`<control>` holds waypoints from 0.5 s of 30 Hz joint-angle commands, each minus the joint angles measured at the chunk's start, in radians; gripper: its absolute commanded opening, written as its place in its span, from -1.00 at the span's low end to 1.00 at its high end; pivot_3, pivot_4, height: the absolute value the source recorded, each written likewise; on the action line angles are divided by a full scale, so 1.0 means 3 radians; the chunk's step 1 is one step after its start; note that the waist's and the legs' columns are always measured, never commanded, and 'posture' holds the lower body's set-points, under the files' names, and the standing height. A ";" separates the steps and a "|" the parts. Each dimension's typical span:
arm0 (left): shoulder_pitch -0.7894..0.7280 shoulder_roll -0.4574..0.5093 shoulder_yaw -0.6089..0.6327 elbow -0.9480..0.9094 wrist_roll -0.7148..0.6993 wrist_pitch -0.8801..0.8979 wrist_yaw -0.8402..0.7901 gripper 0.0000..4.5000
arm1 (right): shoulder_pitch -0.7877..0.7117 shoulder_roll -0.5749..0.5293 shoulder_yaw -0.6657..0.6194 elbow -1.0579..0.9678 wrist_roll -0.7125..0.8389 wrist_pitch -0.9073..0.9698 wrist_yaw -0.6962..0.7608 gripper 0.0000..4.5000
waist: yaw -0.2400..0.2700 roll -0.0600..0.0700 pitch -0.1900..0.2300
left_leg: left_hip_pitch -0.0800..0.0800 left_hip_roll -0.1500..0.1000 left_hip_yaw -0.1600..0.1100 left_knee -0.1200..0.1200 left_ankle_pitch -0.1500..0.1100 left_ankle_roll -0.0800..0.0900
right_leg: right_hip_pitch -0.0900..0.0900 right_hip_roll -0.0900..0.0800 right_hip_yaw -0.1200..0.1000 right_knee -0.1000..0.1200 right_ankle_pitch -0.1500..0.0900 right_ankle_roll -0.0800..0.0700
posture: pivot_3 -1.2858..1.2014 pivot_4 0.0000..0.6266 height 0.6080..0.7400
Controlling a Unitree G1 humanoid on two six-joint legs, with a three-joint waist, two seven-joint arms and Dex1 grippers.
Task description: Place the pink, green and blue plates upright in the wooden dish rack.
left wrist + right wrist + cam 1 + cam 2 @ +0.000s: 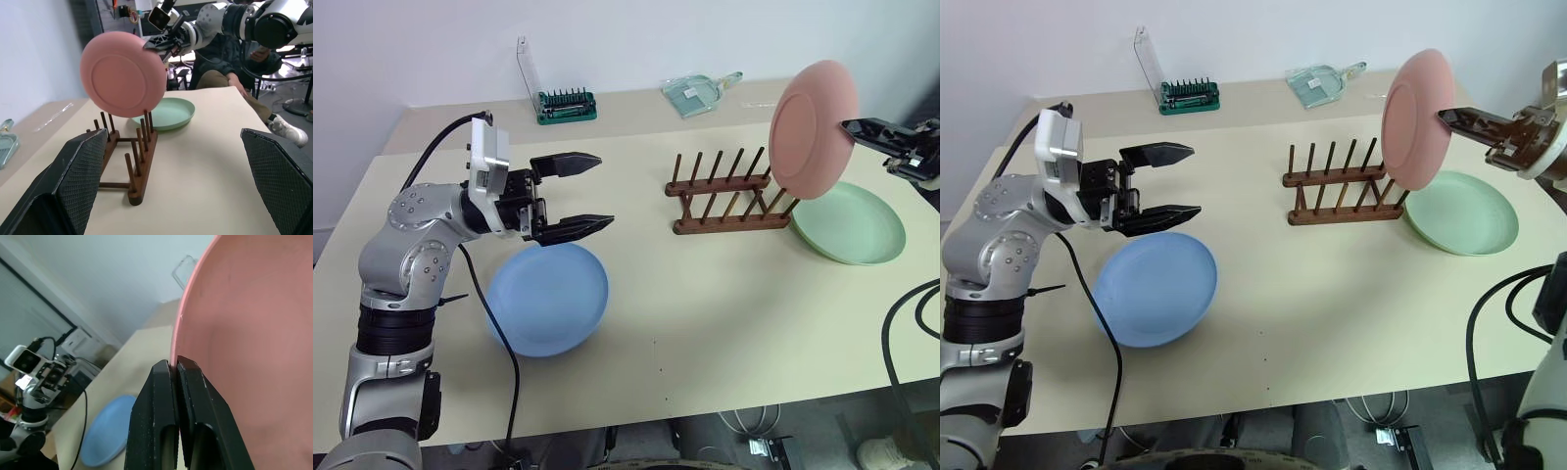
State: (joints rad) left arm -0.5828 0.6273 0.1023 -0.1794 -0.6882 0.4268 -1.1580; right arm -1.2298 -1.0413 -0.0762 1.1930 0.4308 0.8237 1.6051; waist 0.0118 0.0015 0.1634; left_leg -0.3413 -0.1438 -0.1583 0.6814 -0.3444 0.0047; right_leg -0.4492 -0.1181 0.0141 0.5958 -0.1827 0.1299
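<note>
Silver jointed left arm (416, 230), black cable, black textured pincer (578, 196) fingers

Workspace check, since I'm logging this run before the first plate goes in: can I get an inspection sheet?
Surface: beige table, bare in the middle.
Job's things: pink plate held upright in the air above the wooden dish rack, whose slots are empty; green plate flat beside the rack; blue plate flat.
Clutter: green-based tool holder and clear dustpan at the far edge.
Grippers: right gripper shut on the pink plate's rim; left gripper open, above the blue plate.
Cables: black cable along the left arm.
Surroundings: pale wall; seated person past the table's right end.
</note>
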 commanded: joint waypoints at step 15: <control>0.0018 0.0075 0.0085 -0.0154 -0.0051 0.0012 0.0032 1.00 | -0.0058 0.0206 -0.0392 0.0127 -0.0309 -0.0534 -0.0470 0.27 | -0.0002 0.0001 -0.0001 | 0.0000 0.0000 0.0001 0.0000 0.0000 0.0000 | -0.0001 0.0000 0.0001 0.0001 0.0000 0.0000 | 0.03 -0.52 1.00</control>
State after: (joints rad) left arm -0.5710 0.6315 0.1029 -0.1988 -0.6887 0.4316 -1.1518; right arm -1.2253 -0.9692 -0.1649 1.2334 0.3379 0.6859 1.4830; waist 0.0112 0.0018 0.1632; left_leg -0.3412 -0.1438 -0.1581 0.6814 -0.3443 0.0046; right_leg -0.4494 -0.1181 0.0144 0.5960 -0.1826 0.1298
